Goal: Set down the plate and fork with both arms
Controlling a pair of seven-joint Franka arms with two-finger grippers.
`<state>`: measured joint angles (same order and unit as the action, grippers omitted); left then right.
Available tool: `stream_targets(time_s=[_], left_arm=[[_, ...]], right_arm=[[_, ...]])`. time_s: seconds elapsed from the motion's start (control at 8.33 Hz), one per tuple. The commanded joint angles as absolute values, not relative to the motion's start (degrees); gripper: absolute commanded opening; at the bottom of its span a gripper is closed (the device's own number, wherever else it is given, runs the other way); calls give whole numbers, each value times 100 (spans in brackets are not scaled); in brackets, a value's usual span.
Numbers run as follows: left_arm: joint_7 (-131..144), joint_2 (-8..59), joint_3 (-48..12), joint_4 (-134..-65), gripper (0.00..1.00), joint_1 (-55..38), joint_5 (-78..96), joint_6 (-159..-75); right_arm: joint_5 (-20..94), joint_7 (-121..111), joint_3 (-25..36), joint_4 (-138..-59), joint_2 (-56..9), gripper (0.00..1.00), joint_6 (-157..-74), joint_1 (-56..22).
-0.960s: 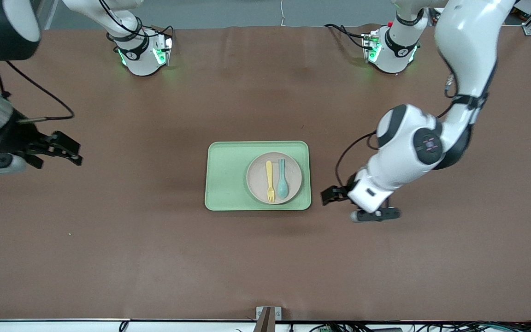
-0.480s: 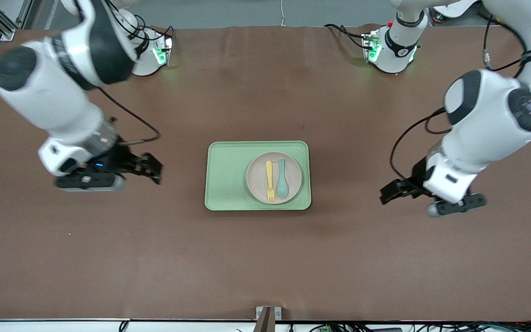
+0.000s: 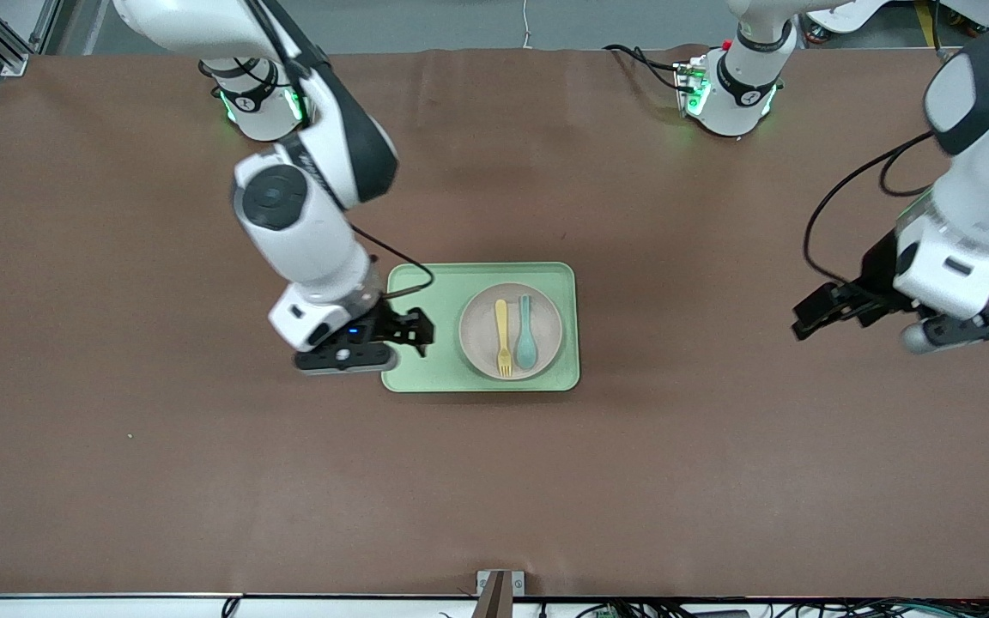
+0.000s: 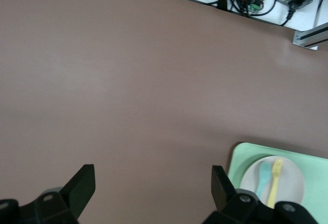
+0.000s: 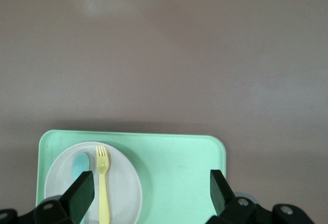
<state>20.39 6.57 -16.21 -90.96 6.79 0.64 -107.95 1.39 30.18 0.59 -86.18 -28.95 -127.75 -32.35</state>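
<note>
R gripper (image 3: pixel 413 330) fingers spread, empty, over green rectangular tray (image 3: pixel 421 330), 9 o'clock of round beige-pink plate (image 3: pixel 546 330); descend square onto small yellow plastic fork (image 3: pixel 503 336). L gripper (image 3: pixel 812 311) spread, waits over desk.

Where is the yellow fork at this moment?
The fork lies on the plate, touching nothing but it, beside the spoon, toward the right arm's end.

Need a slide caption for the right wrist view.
Open right gripper over the green tray; fork on plate.
</note>
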Motion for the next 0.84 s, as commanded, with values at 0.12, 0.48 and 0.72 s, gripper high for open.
stream_targets(time_s=[0.12, 0.48, 0.72], left_arm=[[1224, -463, -127, -9912, 100, -428, -35, -10608], [1187, -773, 210, -10301, 100, -773, -53, -10652], [873, -573, 228, -9856, 100, -625, -35, -10539]], right_arm=[[-132, 3655, 123, -8525, -3470, 99, -12938, -3822], [-140, 4234, 123, -8412, -3953, 99, -13182, -4279], [-149, 4420, 149, -8237, -4305, 99, -13403, -4499]])
